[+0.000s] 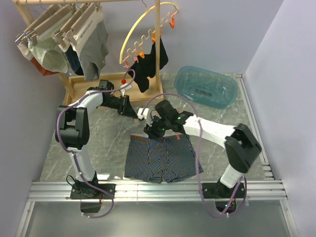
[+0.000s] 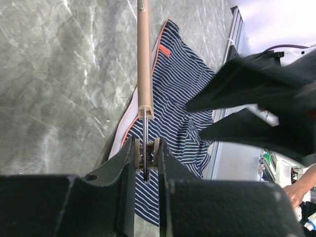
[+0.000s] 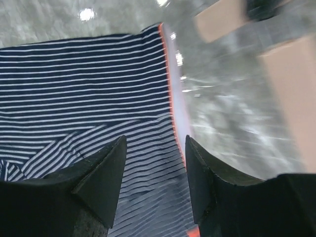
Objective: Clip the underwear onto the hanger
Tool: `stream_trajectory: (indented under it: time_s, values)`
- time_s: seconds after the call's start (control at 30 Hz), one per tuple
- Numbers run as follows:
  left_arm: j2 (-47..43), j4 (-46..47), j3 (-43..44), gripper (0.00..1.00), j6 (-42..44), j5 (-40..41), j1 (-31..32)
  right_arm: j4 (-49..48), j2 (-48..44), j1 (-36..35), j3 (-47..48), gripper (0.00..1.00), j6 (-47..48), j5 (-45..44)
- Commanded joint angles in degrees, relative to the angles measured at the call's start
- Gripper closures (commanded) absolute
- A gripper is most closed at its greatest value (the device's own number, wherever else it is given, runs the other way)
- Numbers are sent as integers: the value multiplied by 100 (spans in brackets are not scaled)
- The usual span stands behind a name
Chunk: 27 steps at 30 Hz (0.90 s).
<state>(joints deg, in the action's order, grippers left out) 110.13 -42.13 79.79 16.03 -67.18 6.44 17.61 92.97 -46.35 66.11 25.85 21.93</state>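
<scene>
Top external puts the underwear (image 1: 158,160) flat on the counter (image 1: 98,143), lower centre; limp and light, we'd pinch its waistband (image 3: 177,98) beneath our wide right end effector (image 3: 155,143), while the left end effector (image 2: 146,153) grips the stiff hanger (image 2: 143,59).

White arm links (image 1: 210,129), black joints (image 1: 74,127), purple cables (image 1: 198,159)

Left end effector (image 2: 146,154) clamped; right end effector (image 3: 155,142) spread.
</scene>
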Motion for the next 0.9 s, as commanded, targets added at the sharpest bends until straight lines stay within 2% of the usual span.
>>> stream_trajectory:
  time_s: [0.0,0.23,0.53,0.87]
  values:
    - [44,135,204,100,225,-76,-28,-547,379,-67,376,42,-536,285]
    - [149,196,151,100,260,-23,-72,-890,1205,-85,728,37,-880,83]
    - [264,144,212,100,330,-59,-107,-495,1829,-138,1194,34,-572,180]
    - [395,56,213,100,515,-24,-125,-223,2348,-146,1388,30,-361,-259]
